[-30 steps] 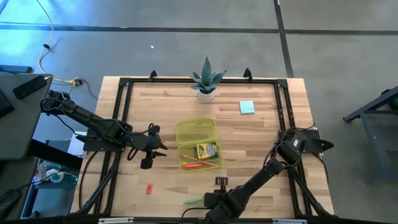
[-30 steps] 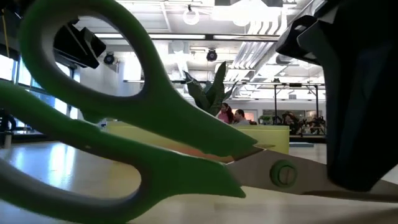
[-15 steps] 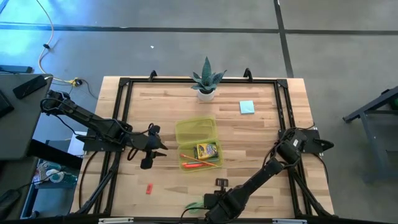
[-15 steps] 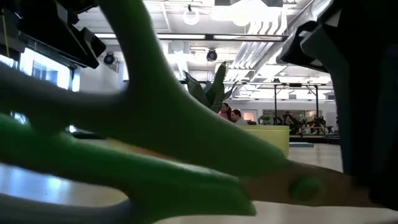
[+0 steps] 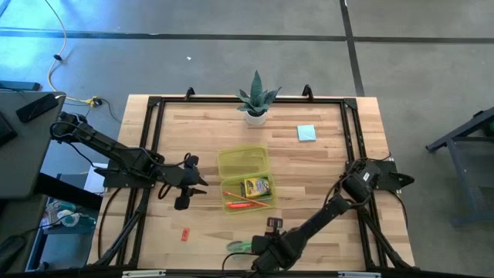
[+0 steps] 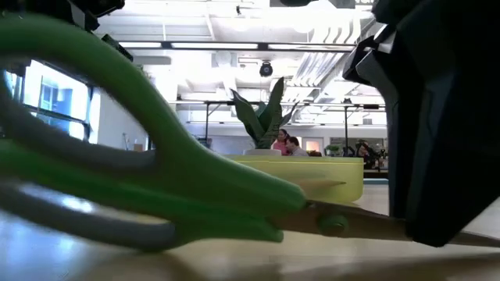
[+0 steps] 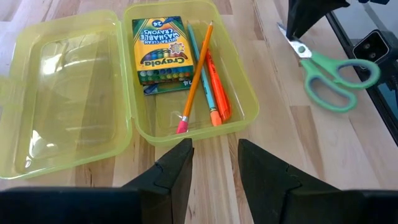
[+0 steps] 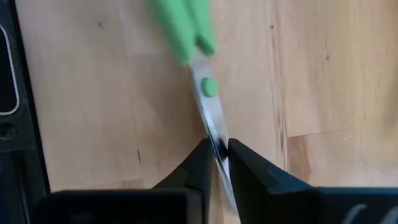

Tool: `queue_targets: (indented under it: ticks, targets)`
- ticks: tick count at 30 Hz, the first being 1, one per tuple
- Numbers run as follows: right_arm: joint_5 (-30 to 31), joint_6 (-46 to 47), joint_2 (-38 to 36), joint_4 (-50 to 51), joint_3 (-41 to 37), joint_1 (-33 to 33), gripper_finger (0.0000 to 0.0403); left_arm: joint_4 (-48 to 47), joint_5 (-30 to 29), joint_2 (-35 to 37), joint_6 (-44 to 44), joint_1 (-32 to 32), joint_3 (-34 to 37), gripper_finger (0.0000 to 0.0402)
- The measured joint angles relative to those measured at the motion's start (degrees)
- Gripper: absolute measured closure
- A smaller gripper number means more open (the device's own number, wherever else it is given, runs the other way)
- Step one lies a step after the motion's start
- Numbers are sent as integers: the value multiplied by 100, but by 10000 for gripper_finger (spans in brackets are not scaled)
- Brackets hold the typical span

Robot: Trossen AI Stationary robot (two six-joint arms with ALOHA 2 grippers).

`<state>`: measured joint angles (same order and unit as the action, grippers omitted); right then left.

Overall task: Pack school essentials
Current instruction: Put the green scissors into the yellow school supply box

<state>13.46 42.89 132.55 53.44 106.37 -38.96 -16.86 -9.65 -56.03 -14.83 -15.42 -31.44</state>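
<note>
The right tool (image 8: 216,163) is clamped on the blades of the green-handled scissors (image 8: 186,37) at the near edge of the tabletop (image 5: 324,166) (handles pointing left). The left tool (image 7: 214,163) waits with fingers apart beside the open yellow case (image 7: 242,102), which holds a crayon box (image 7: 157,56) and pencils (image 7: 198,78).

Robotics lab or open-plan workshop. Wooden counter (image 5: 324,166) edged with a black metal frame (image 5: 151,123), standing on a grey concrete floor (image 5: 231,54) marked with dark tape lines. Beyond the right claw (image 6: 437,156): exposed ceiling ducting (image 6: 328,58), strip lights, more black frame rigs (image 6: 351,125), people seated (image 6: 286,145) far behind the counter.
</note>
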Motion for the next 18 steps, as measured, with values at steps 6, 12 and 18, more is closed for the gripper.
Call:
queue_targets:
  ticks: [6, 12, 18]
  targets:
    - [196, 31, 0, 78, 0, -5, 398, 0, 0, 0, 0, 0, 0, 282]
    - [219, 83, 0, 135, 0, 9, 400, -2, 2, -2, 0, 0, 0, 282]
    - [83, 75, -11, 152, 0, 92, 397, -1, 1, -2, -1, 0, 0, 282]
